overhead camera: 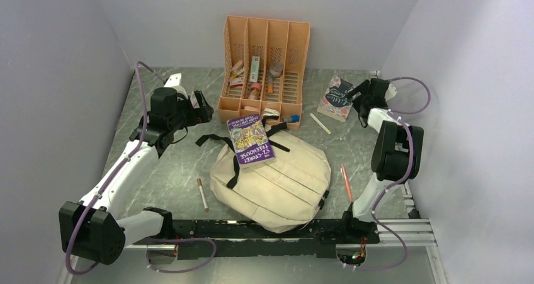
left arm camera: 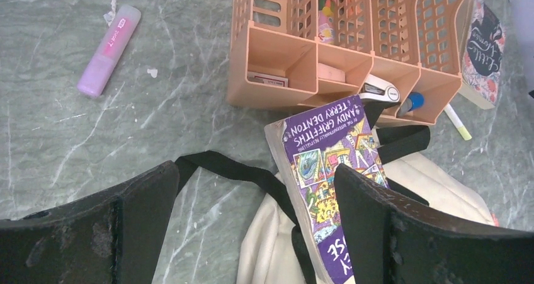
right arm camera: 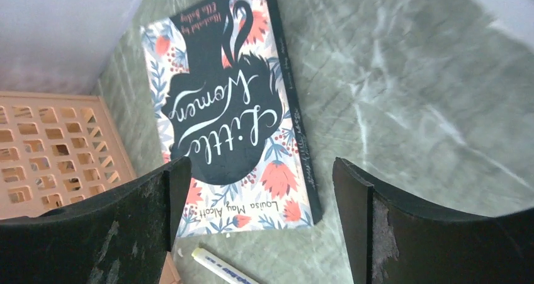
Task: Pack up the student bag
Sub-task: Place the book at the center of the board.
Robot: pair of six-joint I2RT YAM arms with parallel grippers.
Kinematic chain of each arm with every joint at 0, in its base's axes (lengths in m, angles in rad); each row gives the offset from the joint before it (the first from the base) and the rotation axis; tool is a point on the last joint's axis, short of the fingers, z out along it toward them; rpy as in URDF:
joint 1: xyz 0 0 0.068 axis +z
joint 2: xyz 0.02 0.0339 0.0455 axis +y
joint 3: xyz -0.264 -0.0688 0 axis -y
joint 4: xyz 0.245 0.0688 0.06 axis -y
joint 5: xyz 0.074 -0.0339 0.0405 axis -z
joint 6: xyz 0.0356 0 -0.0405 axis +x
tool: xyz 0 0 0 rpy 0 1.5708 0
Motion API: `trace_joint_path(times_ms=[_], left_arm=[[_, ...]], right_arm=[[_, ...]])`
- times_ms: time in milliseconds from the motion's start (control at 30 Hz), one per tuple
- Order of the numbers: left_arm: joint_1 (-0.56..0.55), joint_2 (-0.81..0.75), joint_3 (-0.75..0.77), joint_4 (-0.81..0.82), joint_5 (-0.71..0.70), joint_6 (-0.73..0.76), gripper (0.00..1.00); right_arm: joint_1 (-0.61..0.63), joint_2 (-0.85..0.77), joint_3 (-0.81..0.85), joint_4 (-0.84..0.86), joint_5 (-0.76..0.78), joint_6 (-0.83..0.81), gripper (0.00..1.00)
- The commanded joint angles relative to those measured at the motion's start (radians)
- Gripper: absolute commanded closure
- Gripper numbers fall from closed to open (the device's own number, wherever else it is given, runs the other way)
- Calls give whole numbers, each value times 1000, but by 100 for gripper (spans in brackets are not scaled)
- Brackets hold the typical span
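The student bag [overhead camera: 277, 183], cream-beige with black straps, lies flat in the middle of the table. A purple paperback [overhead camera: 250, 140] rests on its far edge. My left gripper [overhead camera: 203, 107] hovers left of the bag, open and empty; in the left wrist view it [left arm camera: 255, 189] frames a black strap, the bag [left arm camera: 271, 246] and the purple book [left arm camera: 321, 152]. My right gripper [overhead camera: 357, 104] is at the back right, just above a floral "Little Women" book [overhead camera: 335, 99]. Its jaws [right arm camera: 261, 189] stand wide apart over the book's near corner [right arm camera: 227, 107], holding nothing.
An orange slotted organiser [overhead camera: 264, 63] with small stationery stands behind the bag. A white marker [overhead camera: 320, 123] lies beside the floral book, an orange pencil [overhead camera: 346, 182] right of the bag, a pen [overhead camera: 202, 194] to its left. A pink highlighter [left arm camera: 108, 50] lies at the far left.
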Motion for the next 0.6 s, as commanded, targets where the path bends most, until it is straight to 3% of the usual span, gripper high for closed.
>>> trace_joint_path(times_ms=[0,167,333,567], left_arm=[[25,8,-19,56,80,-30,3],[29,37,-38,82,137,-46,3],[-9,97,-61,147,218,-67,3],[-116,154,-88,187,144,-98,3]], right_arm=[[-7,-166,-30,-70,156,-86,13],[31,-362,-159,-35,-37,-73,14],[220,-462,-178,-97,-147,-107,14],[438,-509,-294,-41,-369,-97,18]])
